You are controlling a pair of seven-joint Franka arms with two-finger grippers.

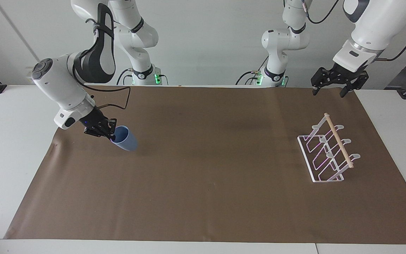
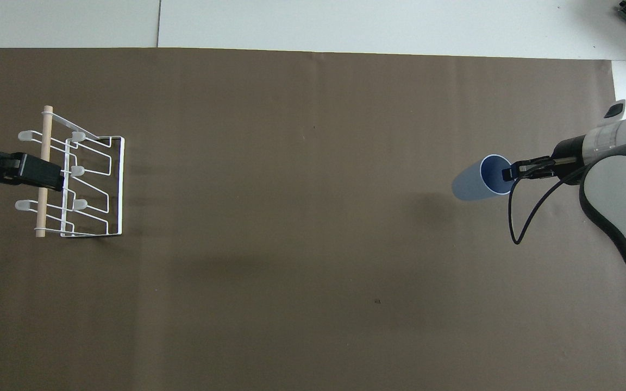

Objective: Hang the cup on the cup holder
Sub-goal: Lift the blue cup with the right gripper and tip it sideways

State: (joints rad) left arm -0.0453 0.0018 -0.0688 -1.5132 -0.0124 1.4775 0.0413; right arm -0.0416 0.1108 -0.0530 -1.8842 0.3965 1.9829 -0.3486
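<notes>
We have the right gripper [image 1: 108, 133] pinching the rim of the cup [image 1: 124, 139], its fingers closed on the cup's wall at the mouth. The light-blue cup is off the brown mat [image 1: 203, 197], tilted well over, its open mouth turned toward the gripper and its base pointing away toward the middle of the table. It hangs over the right arm's end of the mat. From above, we see straight into the cup [image 2: 481, 177], with the right gripper [image 2: 511, 172] at the edge of its rim and a faint shadow on the mat beside it.

Over at the left arm's end sits the cup holder [image 1: 327, 151], a white wire rack with slanted loops and a wooden rod [image 1: 338, 139] across its top, well apart from the cup. Its loops are bare.

The left gripper [image 1: 331, 89] waits up in the air, over the left arm's end of the mat, fingers spread apart and holding nothing. From above, the left gripper [image 2: 52, 180] covers part of the rod on the cup holder [image 2: 95, 184].
</notes>
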